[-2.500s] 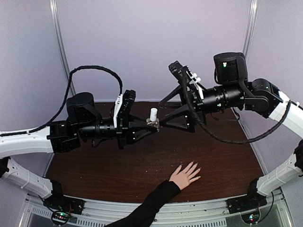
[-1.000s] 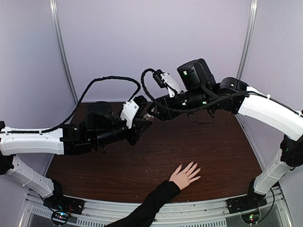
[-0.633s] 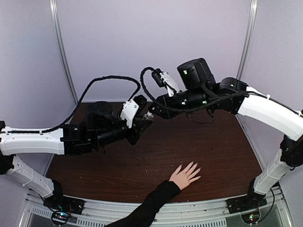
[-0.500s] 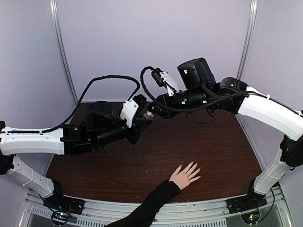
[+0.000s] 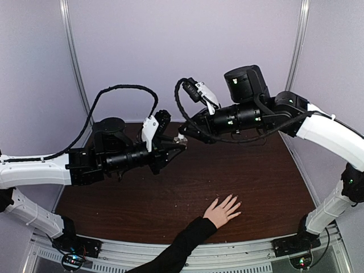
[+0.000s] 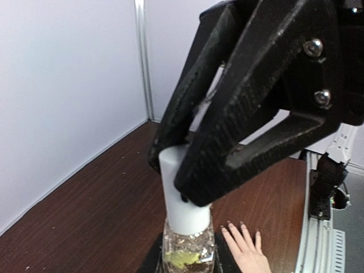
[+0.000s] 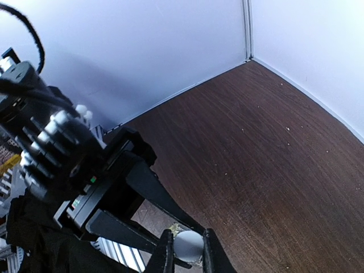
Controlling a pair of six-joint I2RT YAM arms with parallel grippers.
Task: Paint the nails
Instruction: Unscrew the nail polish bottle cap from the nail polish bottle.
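Shifting rightward since earlier: left gripper (image 5: 177,145) clamping bottle (image 6: 185,250), right gripper (image 7: 186,251) pinching white cap (image 6: 179,187); hand (image 5: 223,211) unmoved.

Bottle (image 5: 181,139) over table's (image 5: 273,170) rear-centre, betw. L arm (image 5: 40,170) & R arm (image 5: 324,128); hand (image 5: 222,211) on table front.

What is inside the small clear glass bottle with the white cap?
The left wrist view shows glittery clear contents with a yellow-green patch low in the small clear glass bottle. Its white cap, clamped by the right gripper, covers the neck, so any brush is hidden.
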